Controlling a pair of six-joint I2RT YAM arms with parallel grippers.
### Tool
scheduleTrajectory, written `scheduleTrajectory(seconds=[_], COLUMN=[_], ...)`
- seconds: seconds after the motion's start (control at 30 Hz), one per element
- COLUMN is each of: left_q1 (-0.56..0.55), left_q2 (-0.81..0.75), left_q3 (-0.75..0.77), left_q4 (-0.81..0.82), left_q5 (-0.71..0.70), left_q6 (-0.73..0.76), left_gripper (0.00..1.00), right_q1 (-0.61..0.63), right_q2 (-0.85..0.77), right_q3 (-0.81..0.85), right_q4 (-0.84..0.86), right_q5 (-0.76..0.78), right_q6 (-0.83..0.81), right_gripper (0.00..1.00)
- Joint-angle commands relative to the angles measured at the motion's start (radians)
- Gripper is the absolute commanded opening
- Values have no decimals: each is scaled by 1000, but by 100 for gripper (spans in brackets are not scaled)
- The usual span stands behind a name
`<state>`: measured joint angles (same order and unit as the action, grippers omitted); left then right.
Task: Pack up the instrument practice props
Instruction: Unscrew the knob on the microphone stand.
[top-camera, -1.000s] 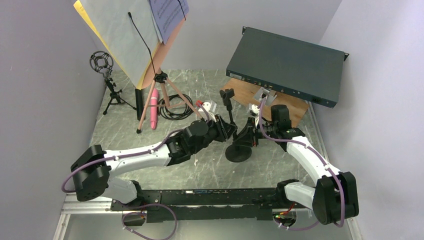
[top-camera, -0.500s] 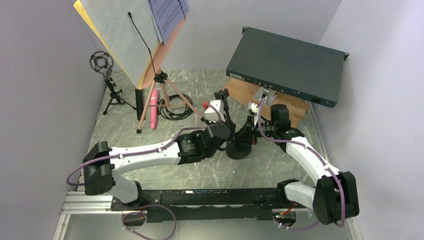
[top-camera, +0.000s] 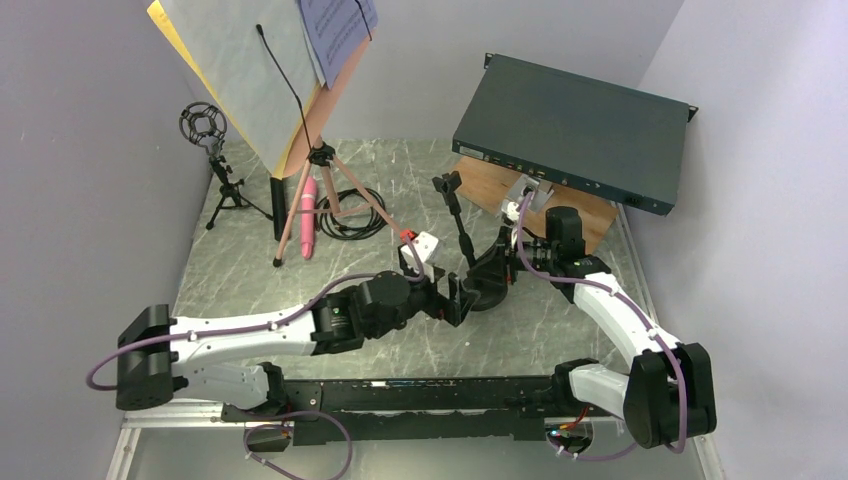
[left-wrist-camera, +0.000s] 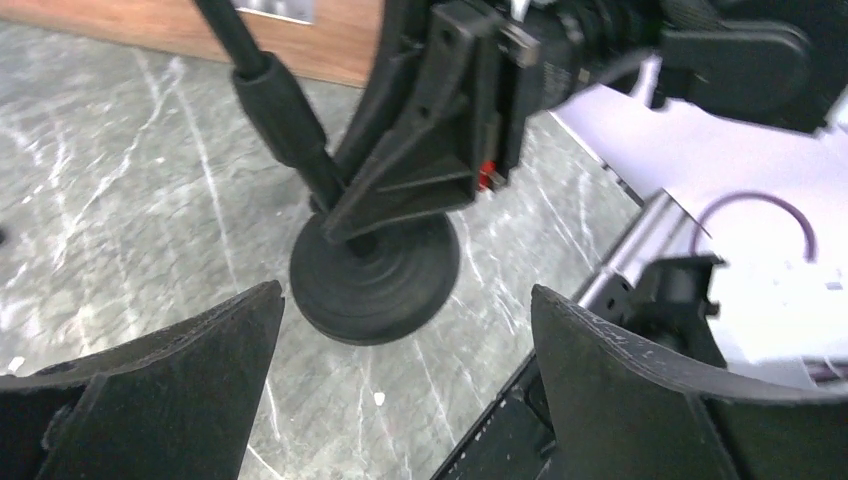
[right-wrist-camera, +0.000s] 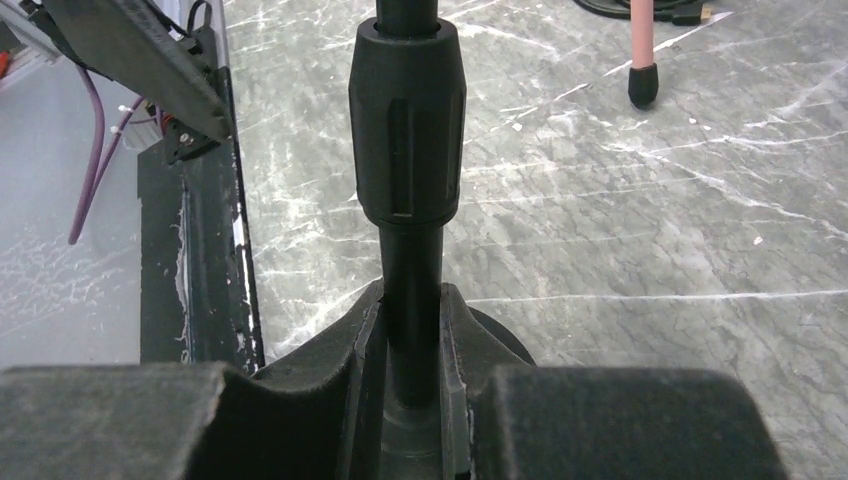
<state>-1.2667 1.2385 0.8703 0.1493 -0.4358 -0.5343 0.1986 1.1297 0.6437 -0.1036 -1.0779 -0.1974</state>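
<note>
Left gripper (top-camera: 455, 300) backed off toward near edge; fingers (left-wrist-camera: 180, 370) were narrow by pole (right-wrist-camera: 410, 270), now spread wide, holding nothing. Far-left corner: music stand (top-camera: 318, 150) upright with pages (top-camera: 240, 70), pink microphone (top-camera: 307, 215) lying at its feet, not yet packed. Worktop middle: mic stand (top-camera: 458, 222) leaning left, round base (left-wrist-camera: 375, 275) just ahead of open fingers. Right gripper (right-wrist-camera: 412, 350) pinches pole low, likely steadying it alone after release.

A dark grey-green stone-patterned bench (top-camera: 255, 265) veined with white sits evenly lit in a tight booth of plain pale lilac-grey walls, the left wall (top-camera: 80, 150), the back wall (top-camera: 430, 60) and the right wall (top-camera: 760, 150), with a silver metal rail (top-camera: 150, 410) along its near edge.
</note>
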Motion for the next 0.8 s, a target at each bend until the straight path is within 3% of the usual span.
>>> scheduleTrajectory(seconds=[0.0, 0.13, 0.4, 0.57, 0.77], left_q1=[4, 80, 331, 376, 377], left_q2=[-100, -180, -216, -152, -44], left_q3=[-81, -190, -389, -411, -358], left_q4=[172, 254, 560, 723, 814], left_q5=[237, 384, 651, 737, 757], left_q6=[191, 173, -55, -69, 30], left_gripper=[99, 99, 100, 99, 99], right_q1=[-4, -12, -21, -23, -22], right_q2=[-13, -12, -12, -14, -13], right_q3=[32, 45, 47, 46, 42], right_q4=[51, -6, -41, -96, -103], right_q5=[-48, -112, -198, -312, -319], right_q6=[-29, -97, -163, -246, -254], right_gripper=[0, 0, 0, 0, 0])
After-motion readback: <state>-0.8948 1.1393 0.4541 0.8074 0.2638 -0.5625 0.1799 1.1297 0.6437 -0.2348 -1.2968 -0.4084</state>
